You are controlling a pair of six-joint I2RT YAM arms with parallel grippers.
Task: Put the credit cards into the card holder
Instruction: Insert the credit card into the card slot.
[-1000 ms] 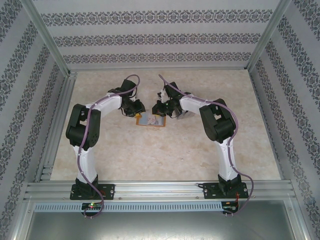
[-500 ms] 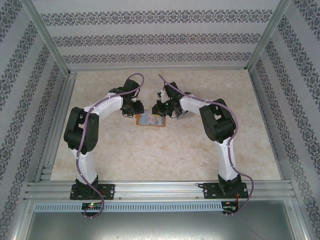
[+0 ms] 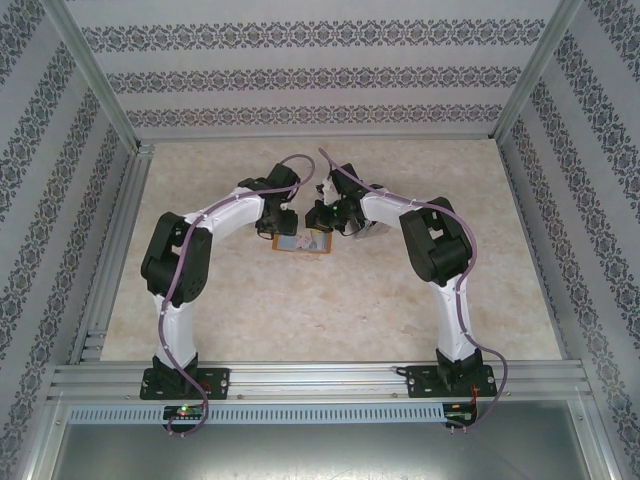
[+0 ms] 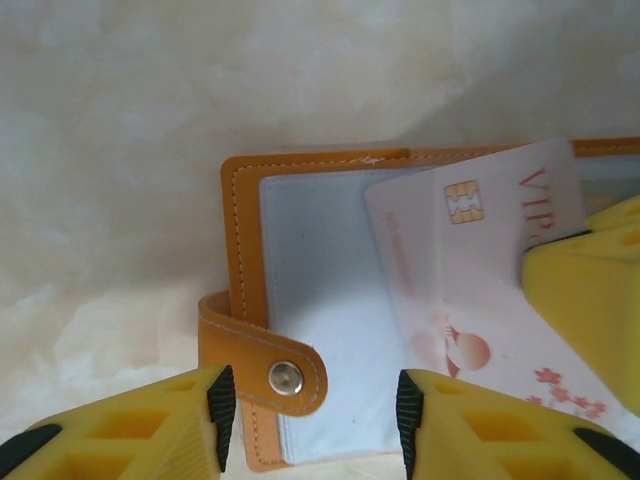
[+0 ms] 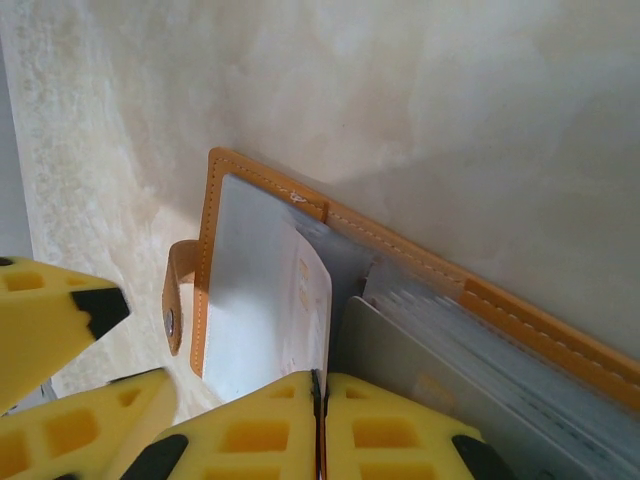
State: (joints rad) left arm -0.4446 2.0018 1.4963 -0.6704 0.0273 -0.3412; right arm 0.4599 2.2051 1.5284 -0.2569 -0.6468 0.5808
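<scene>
Now, card holder [image 4: 240, 250] under left jaws.

Robotics lab test cell: aluminium framing [image 3: 108, 250] boxes in a marble-look table [image 3: 300, 320], patterned panels [image 3: 320, 80] form walls, left arm [image 3: 175, 290] and right arm [image 3: 445, 280] bolted to the front rail [image 3: 320, 378].

We had two arms with white shells, the left arm [image 3: 225, 212] and the right arm [image 3: 385, 208], each broken up by bulky black joint housings, trailed by a purple cable [image 3: 292, 158] along its length and footed on a black base plate [image 3: 185, 382]. Our left pincer [image 4: 310, 410] and right pincer [image 5: 320, 390] wore bright yellow fingers [image 4: 120, 435] moulded with hollow cells, and black pads [image 4: 222, 400] capped the tips.
</scene>
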